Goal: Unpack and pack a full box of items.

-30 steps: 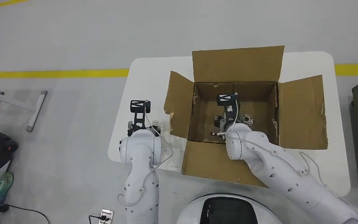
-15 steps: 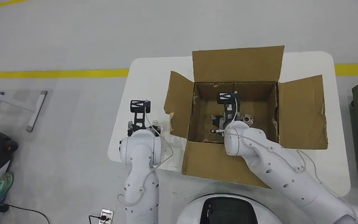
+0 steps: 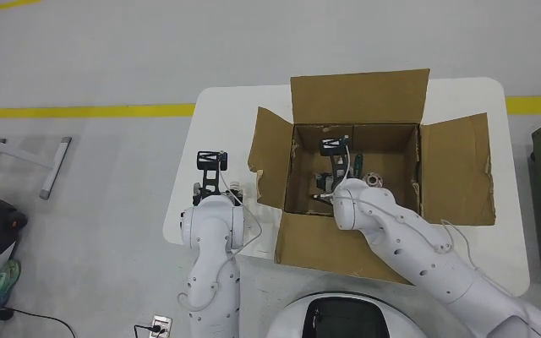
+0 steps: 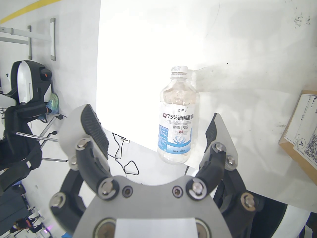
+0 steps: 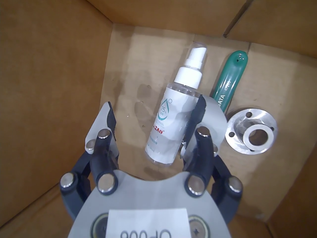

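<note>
Right gripper [image 5: 155, 102] is hanging inside the cardboard box [image 5: 62, 50], fingers spread wide, gripping nothing. The spray bottle [image 5: 171, 125] is lying between them, close to one finger. A green-handled tool [image 5: 229, 85] and a metal flange [image 5: 251, 131] are sitting just outside that finger. Left gripper [image 4: 151, 112] is gaping open too, with a clear bottle [image 4: 177, 125] sitting on the table [image 4: 161, 25] between its fingers.
</note>
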`<control>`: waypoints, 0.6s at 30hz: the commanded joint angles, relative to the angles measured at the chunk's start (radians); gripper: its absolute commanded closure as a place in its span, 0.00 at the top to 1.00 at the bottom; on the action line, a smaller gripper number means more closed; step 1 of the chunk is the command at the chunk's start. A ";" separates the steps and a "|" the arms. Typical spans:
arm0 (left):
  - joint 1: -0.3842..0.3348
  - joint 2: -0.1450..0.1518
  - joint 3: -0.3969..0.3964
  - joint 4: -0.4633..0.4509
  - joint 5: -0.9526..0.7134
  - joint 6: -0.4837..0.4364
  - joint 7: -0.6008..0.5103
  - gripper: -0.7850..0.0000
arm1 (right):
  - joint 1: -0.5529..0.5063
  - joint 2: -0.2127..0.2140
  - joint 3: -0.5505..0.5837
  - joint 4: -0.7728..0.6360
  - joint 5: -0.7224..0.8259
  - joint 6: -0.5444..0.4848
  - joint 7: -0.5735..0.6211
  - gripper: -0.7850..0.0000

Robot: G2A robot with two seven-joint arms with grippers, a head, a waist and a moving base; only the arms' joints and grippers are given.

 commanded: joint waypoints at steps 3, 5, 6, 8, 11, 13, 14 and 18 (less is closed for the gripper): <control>0.000 0.000 0.000 0.000 0.000 0.000 0.000 1.00 | 0.011 -0.010 -0.007 0.028 -0.003 -0.015 0.009 0.82; 0.000 0.000 0.000 0.000 0.000 0.000 0.000 1.00 | 0.015 -0.015 -0.011 0.040 -0.007 -0.018 0.015 0.84; 0.000 0.000 0.000 0.000 0.000 0.000 0.000 1.00 | 0.017 -0.017 -0.013 0.045 -0.008 -0.020 0.017 0.85; 0.000 0.000 0.000 0.000 0.000 0.000 0.000 1.00 | 0.019 -0.022 -0.014 0.054 -0.011 -0.020 0.017 0.90; 0.000 0.000 0.000 0.000 0.000 0.000 0.000 1.00 | 0.020 -0.028 -0.014 0.065 -0.014 -0.024 0.020 0.86; 0.000 0.000 0.000 0.000 0.000 0.000 0.000 1.00 | 0.021 -0.031 -0.014 0.070 -0.018 -0.027 0.025 0.79; 0.000 0.000 0.000 0.000 0.000 0.000 0.000 1.00 | 0.022 -0.033 -0.013 0.073 -0.021 -0.029 0.028 0.68; 0.000 0.000 0.000 0.000 0.000 0.000 0.000 1.00 | 0.023 -0.039 -0.009 0.080 -0.032 -0.035 0.034 0.32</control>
